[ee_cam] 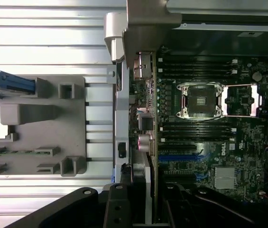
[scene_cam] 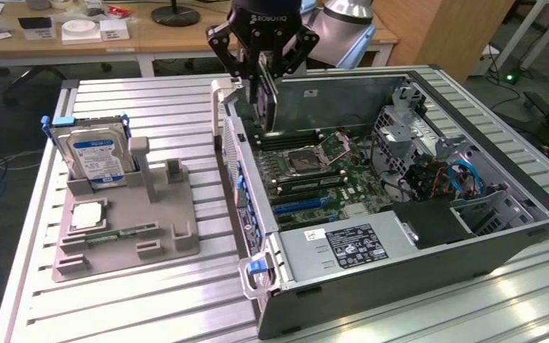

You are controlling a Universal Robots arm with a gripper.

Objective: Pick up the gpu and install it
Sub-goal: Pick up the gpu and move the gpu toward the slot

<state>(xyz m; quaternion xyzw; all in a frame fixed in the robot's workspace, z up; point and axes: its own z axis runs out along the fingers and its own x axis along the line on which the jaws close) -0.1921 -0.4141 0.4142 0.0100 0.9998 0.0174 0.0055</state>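
Gripper: the black two-finger gripper (scene_cam: 266, 71) is at the upper middle of the exterior view, above the open computer case; in the wrist view its dark fingers (ee_cam: 117, 209) stand on both sides of the card.
Jaws: they are closed only part of the way, and they pinch the upper end of the card between them.
Gpu: the gpu (scene_cam: 268, 107), a thin flat rectangular circuit card with a dark face, hangs upright under the gripper. Its lower end reaches down inside the case, close to the wall on the exterior view's left.
Gpu in wrist view: it is seen edge-on as a narrow tan strip (ee_cam: 154, 118), between the case wall and the processor socket (ee_cam: 200, 99).
Contact with board: it cannot be told whether the lower edge touches the green motherboard (scene_cam: 308, 182).
Case: the dark metal computer case (scene_cam: 503, 243) lies open on its side, at the centre and right of the exterior view.
Holder: a grey plastic fixture (scene_cam: 160, 246) lies at the left of the exterior view, well apart from the gripper.
Hard drive: a boxy silver hard drive with a blue-white label (scene_cam: 98, 157) stands upright in the holder.
Memory stick: a small narrow green memory stick (scene_cam: 122, 232) stands on its long edge in the holder.
Table: a ribbed light metal table (scene_cam: 141, 307) carries the case and the holder.
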